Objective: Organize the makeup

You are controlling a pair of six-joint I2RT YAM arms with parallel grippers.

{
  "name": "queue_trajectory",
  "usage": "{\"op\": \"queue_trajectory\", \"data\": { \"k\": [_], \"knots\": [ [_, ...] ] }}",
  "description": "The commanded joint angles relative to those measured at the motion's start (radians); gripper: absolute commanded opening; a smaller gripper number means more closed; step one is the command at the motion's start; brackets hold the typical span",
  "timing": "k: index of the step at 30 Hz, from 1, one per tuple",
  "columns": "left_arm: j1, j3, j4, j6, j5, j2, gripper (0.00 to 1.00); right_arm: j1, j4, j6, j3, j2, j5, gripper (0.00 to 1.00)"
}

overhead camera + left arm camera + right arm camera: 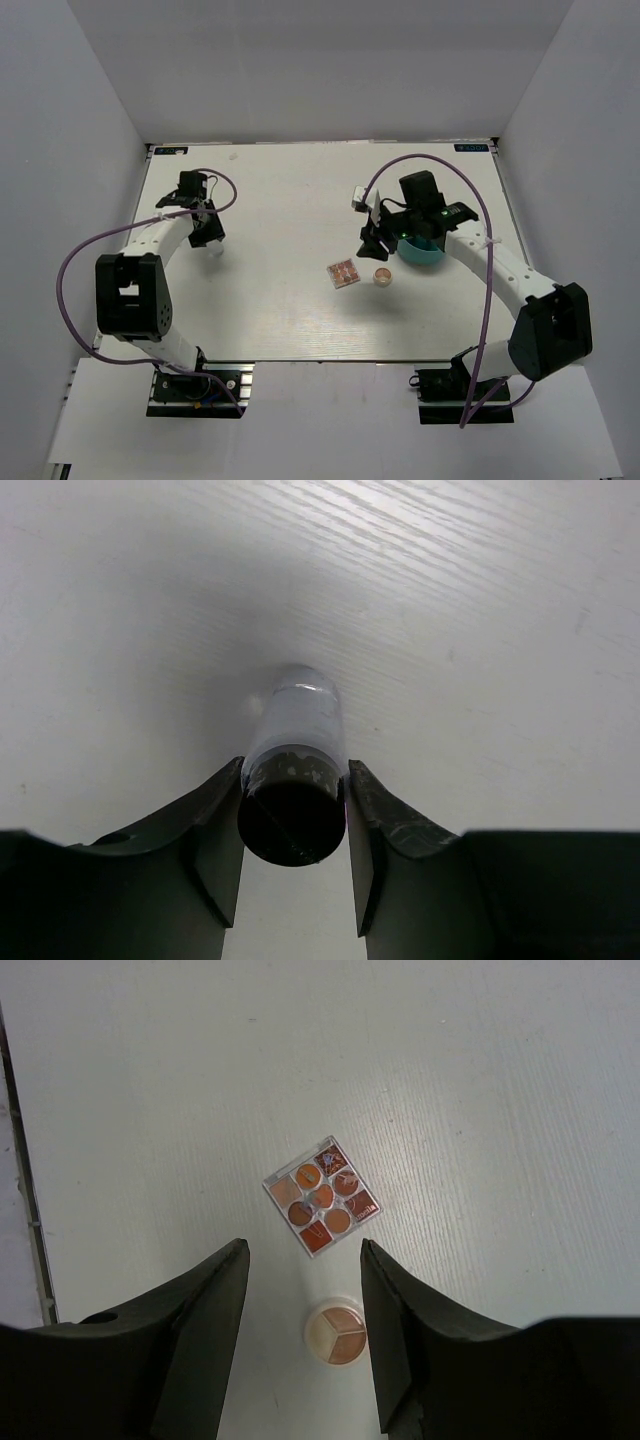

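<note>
Left hand (295, 785): clamped on white bottle (297, 715); gathering step. Right hand (304, 1260): wide above compact (336, 1331), palette (322, 1196) just beside. Next move likely needs lowering squarely over compact.

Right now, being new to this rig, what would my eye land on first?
The left end effector grips a white bottle at the left of the table. Right of centre, the open right end effector hangs near a square palette and round compact, beside a teal cup.
</note>
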Motion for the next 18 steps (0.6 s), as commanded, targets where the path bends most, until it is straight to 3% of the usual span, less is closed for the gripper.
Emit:
{"op": "queue_trajectory", "data": {
  "k": [1, 4, 8, 15, 18],
  "knots": [
    [-0.007, 0.003, 0.048, 0.057, 0.138, -0.109, 0.14, 0.000, -0.022, -0.015, 0.050, -0.029, 0.009, 0.54],
    [-0.016, -0.006, 0.083, 0.091, 0.302, -0.140, 0.13, -0.006, -0.025, -0.015, 0.059, -0.035, 0.019, 0.54],
    [-0.042, -0.030, 0.175, 0.066, 0.635, -0.178, 0.12, -0.017, 0.004, 0.015, 0.080, -0.052, 0.097, 0.53],
    [-0.171, 0.045, 0.290, -0.004, 0.843, -0.160, 0.11, -0.080, 0.102, 0.155, 0.153, -0.094, 0.288, 0.16],
    [-0.257, 0.132, 0.289, -0.006, 0.880, -0.106, 0.11, -0.133, 0.141, 0.204, 0.180, -0.107, 0.357, 0.12]
  ]
}}
